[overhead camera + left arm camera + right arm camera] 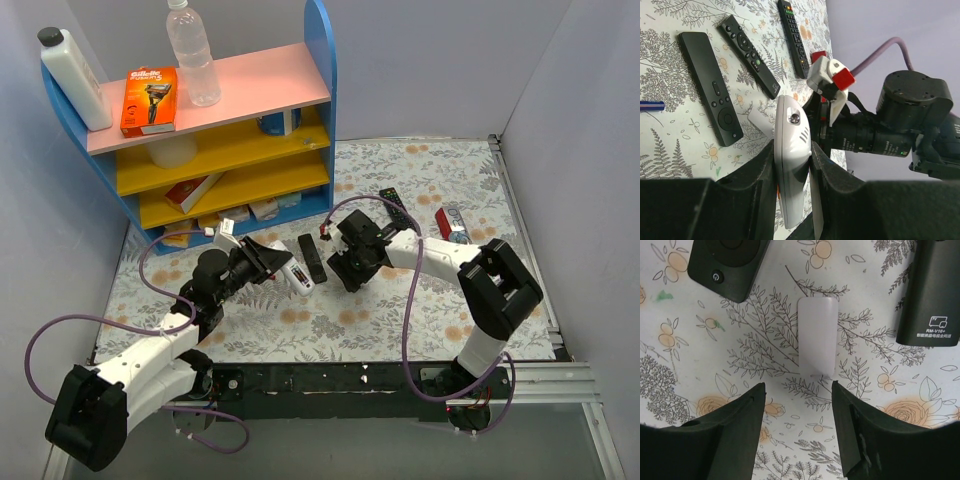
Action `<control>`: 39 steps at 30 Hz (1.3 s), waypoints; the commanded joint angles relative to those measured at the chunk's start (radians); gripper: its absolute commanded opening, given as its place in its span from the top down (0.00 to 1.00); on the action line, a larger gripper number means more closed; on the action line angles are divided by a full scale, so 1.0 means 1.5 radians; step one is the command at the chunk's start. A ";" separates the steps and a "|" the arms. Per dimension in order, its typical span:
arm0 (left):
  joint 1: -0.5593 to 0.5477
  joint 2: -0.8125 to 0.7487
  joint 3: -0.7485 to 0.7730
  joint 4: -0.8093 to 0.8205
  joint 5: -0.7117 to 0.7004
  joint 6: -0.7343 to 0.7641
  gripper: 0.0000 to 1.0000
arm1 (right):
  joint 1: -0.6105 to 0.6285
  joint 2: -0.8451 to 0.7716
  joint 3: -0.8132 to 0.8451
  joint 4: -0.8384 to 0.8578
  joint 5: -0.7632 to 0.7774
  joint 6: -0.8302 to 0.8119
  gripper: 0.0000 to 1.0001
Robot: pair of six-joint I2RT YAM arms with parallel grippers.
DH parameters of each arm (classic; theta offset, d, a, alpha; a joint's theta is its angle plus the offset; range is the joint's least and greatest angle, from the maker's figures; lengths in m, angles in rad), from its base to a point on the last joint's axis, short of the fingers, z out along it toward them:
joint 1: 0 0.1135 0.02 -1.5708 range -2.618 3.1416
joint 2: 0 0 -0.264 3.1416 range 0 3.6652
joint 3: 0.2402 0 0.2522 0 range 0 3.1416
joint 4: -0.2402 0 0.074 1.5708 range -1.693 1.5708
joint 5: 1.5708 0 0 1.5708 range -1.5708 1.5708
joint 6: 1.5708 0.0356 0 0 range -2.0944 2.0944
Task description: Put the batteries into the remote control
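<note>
Left gripper (792, 146) clamped on white remote (790, 175), both fingers pinching its long sides. Right gripper (797, 390) spread wide, hovering over white cover (816, 337). Cover lies flat on floral cloth (685, 365), between black remotes (727, 260), touching neither. Batteries not made out in any view.

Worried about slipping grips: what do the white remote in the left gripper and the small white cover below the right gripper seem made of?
White remote: probably hard plastic, smooth, slightly glossy; soft highlights and moulded slots show. White cover: likely thin plastic, matte to frosted, evenly pale with rounded moulded corners.
</note>
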 commanded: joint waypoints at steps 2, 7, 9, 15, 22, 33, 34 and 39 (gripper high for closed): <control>0.006 -0.020 -0.003 0.001 -0.004 0.003 1.00 | -0.001 0.033 0.033 0.043 0.041 0.029 0.37; 0.008 -0.024 -0.005 -0.003 -0.003 0.003 1.00 | -0.001 0.050 0.032 0.057 0.053 0.054 0.37; 0.008 -0.026 -0.006 -0.003 -0.004 0.003 1.00 | -0.001 0.062 0.035 0.056 0.054 0.056 0.39; 0.008 -0.024 -0.008 0.004 0.001 0.002 1.00 | -0.001 0.076 0.038 0.057 0.048 0.057 0.45; 0.009 -0.015 -0.010 0.018 0.008 0.001 1.00 | -0.001 0.076 0.039 0.045 0.040 0.051 0.57; 0.010 0.024 -0.040 0.121 0.015 -0.029 1.00 | -0.001 -0.004 0.068 -0.033 0.030 0.045 0.77; 0.010 0.030 -0.044 0.141 0.014 -0.034 1.00 | -0.001 -0.014 0.081 -0.055 0.027 0.045 0.77; 0.010 0.069 -0.073 0.217 0.016 -0.062 1.00 | 0.010 -0.066 0.144 -0.129 0.008 0.036 0.77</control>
